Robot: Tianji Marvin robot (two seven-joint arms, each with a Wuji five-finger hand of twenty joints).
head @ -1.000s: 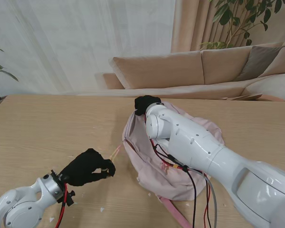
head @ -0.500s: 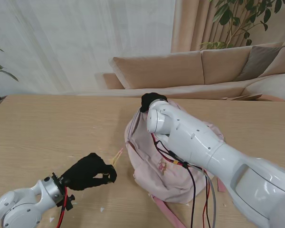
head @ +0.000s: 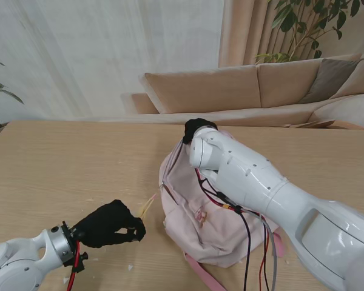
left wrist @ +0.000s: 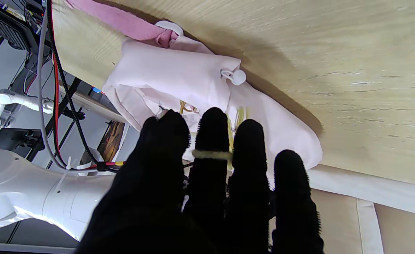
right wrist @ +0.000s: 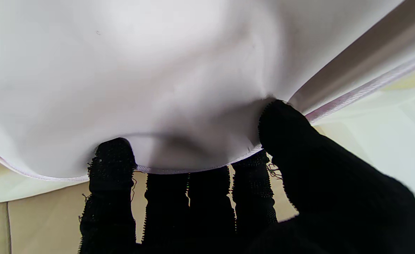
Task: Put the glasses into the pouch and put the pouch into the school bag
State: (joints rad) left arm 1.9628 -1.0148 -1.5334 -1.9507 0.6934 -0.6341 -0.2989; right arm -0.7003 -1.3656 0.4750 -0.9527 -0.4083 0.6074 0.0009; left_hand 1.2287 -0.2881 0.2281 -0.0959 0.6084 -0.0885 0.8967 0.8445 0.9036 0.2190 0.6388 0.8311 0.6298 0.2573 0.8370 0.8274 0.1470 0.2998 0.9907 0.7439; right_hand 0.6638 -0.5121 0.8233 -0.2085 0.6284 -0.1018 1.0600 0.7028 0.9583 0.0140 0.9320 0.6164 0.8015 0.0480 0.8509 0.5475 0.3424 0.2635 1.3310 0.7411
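The pale pink school bag [head: 197,209] stands slumped on the wooden table [head: 60,163], under my right arm. My right hand [head: 198,128] is at the bag's far top edge. In the right wrist view its thumb and fingers [right wrist: 112,158] pinch the rim of the bag's fabric [right wrist: 158,70]. My left hand [head: 109,224] is to the left of the bag and nearer to me, with its fingers curled shut. A thin yellow cord [head: 147,205] runs from it towards the bag and lies across the fingers [left wrist: 211,154]. No glasses or pouch body show in any view.
A pink shoulder strap [head: 200,276] trails from the bag towards the table's near edge. Small white scraps [head: 129,267] lie near my left hand. A beige sofa [head: 230,91] and a plant [head: 309,24] stand beyond the far edge.
My right hand has moved a little to the right, pulling the bag's top along with it. My left hand has drawn slightly nearer to me with the cord.
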